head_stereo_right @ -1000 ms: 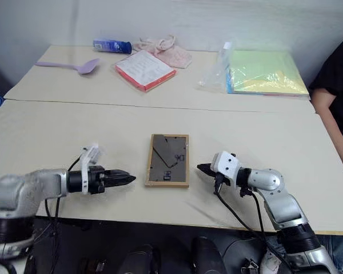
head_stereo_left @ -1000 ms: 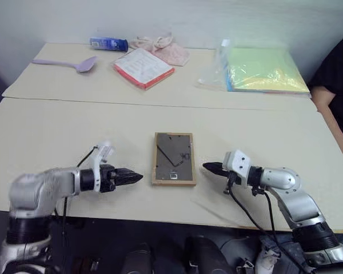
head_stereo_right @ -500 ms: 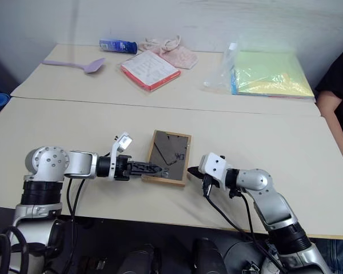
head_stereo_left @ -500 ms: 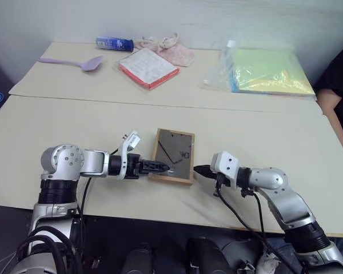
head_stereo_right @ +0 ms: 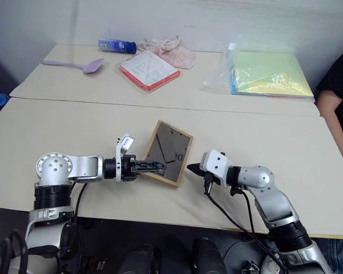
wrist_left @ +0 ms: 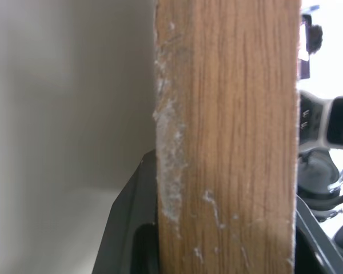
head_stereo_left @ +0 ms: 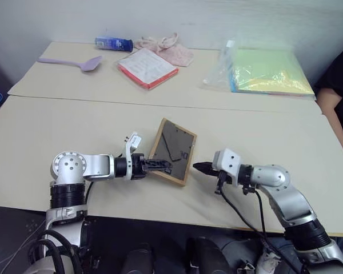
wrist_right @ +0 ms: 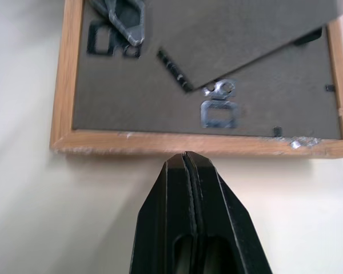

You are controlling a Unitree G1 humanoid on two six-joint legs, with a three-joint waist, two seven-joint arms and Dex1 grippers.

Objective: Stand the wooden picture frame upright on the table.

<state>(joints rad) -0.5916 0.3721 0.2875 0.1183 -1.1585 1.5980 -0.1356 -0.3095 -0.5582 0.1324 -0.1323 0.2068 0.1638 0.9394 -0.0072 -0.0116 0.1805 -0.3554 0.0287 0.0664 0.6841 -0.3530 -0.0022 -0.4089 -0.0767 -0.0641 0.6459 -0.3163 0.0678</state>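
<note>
The wooden picture frame [head_stereo_left: 172,151] lies back up near the front of the table [head_stereo_left: 74,125], turned askew, its dark grey panel and easel stand [wrist_right: 240,40] facing up. My left gripper [head_stereo_left: 163,166] is shut on the frame's near left edge. In the left wrist view the light wood border [wrist_left: 228,131] sits between the black fingers [wrist_left: 131,234]. My right gripper [head_stereo_left: 201,168] is shut and holds nothing. Its tip [wrist_right: 186,162] points at the frame's right edge, a small gap short of the wood.
Along the far table section lie a purple spoon [head_stereo_left: 74,60], a blue bottle [head_stereo_left: 113,43], a pink cloth [head_stereo_left: 168,48], a red-edged booklet [head_stereo_left: 147,67] and a plastic bag of yellow-green paper [head_stereo_left: 263,71]. A person's arm [head_stereo_left: 334,97] is at the right edge.
My left gripper moved right to the frame and closed on its near left edge. The frame has turned askew from its square position. The right gripper stayed beside it, shut.
</note>
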